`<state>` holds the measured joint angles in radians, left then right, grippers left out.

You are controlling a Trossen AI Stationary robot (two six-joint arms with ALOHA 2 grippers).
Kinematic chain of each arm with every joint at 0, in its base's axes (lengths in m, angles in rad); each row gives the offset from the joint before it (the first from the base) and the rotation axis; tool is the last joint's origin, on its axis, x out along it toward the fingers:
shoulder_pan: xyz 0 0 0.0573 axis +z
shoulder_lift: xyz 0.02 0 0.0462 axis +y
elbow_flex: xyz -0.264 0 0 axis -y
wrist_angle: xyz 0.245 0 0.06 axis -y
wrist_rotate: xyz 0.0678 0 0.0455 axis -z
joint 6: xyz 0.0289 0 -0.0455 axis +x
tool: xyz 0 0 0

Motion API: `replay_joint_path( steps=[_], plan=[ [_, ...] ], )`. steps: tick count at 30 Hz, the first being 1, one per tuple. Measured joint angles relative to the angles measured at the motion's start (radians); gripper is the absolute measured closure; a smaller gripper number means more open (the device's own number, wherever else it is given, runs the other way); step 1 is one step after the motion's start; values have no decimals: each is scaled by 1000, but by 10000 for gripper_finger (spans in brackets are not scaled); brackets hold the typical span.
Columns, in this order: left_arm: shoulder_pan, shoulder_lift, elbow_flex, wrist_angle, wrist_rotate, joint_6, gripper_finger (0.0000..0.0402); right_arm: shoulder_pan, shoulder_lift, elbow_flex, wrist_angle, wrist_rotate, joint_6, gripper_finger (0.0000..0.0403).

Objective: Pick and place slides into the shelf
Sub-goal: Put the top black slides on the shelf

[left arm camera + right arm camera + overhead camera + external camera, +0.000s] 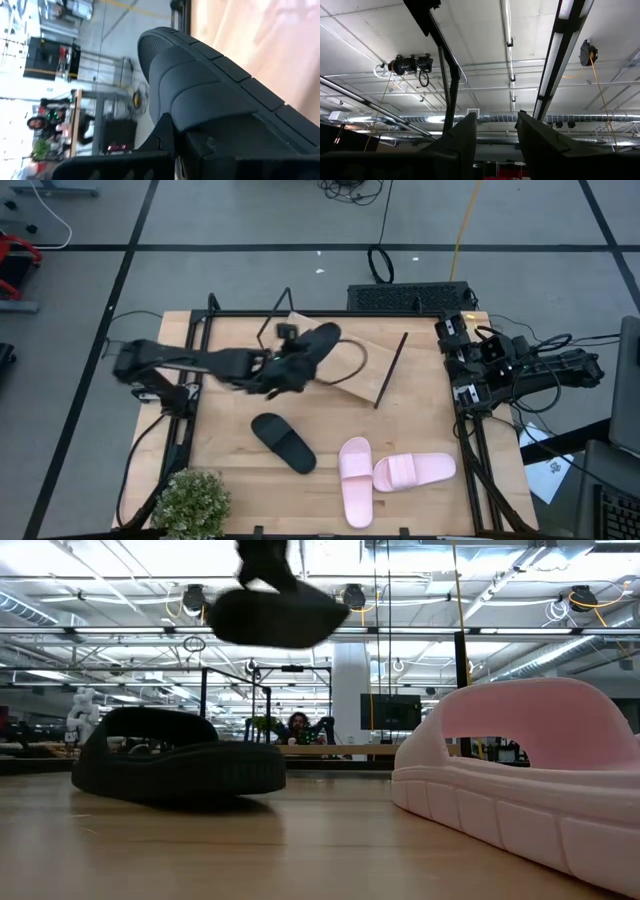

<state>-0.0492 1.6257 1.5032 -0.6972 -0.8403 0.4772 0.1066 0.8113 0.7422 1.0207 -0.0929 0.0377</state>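
Pale pink rubber slides (pixel 358 478) and (pixel 414 471) lie nearest, touching, with one matte black slide (pixel 283 442) beside them, all below the left gripper (pixel 292 365), whose jaws clench the second black slide (pixel 312 347) aloft, just short of the slanted light-wood shelf (pixel 362 367). Right gripper (pixel 496 132) waits aside, jaws parted, empty.

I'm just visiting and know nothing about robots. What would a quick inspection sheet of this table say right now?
Surface: wooden tabletop, bare between the items.
Job's things: one black slide lifted above the shelf; second black slide and two pink slides lying on the table.
Clutter: small potted plant at the near left corner.
Pincers: left pincer shut on the raised black slide; right pincer open, parked at the right edge, pointing at the ceiling.
Cables: black cables around the right arm; more on the floor behind.
Surroundings: workshop hall; a person seated far behind.
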Motion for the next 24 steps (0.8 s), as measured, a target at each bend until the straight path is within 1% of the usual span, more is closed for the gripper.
replay_joint_path(
  steps=[2, 5, 9, 16, 20, 24],
  plan=[
    [43, 68, 55, -23, 2, 10, 401, 0, -1, 0, 0, 26, -1, 273],
    [97, 150, 124, -44, -23, 67, 401, -1, -4, 0, 0, 64, -8, 273],
    [145, 211, 171, -56, -17, 90, 402, 0, -7, 0, -1, 96, -26, 273],
    [228, 215, 174, -62, -25, 63, 402, -1, -27, 0, 0, 101, -74, 273],
    [269, 215, 174, -63, -62, 62, 402, -1, -37, 0, 0, 150, -98, 273],
    [287, 226, 174, -74, -78, 79, 402, -1, -39, 0, -1, 154, -121, 273]
  ],
)
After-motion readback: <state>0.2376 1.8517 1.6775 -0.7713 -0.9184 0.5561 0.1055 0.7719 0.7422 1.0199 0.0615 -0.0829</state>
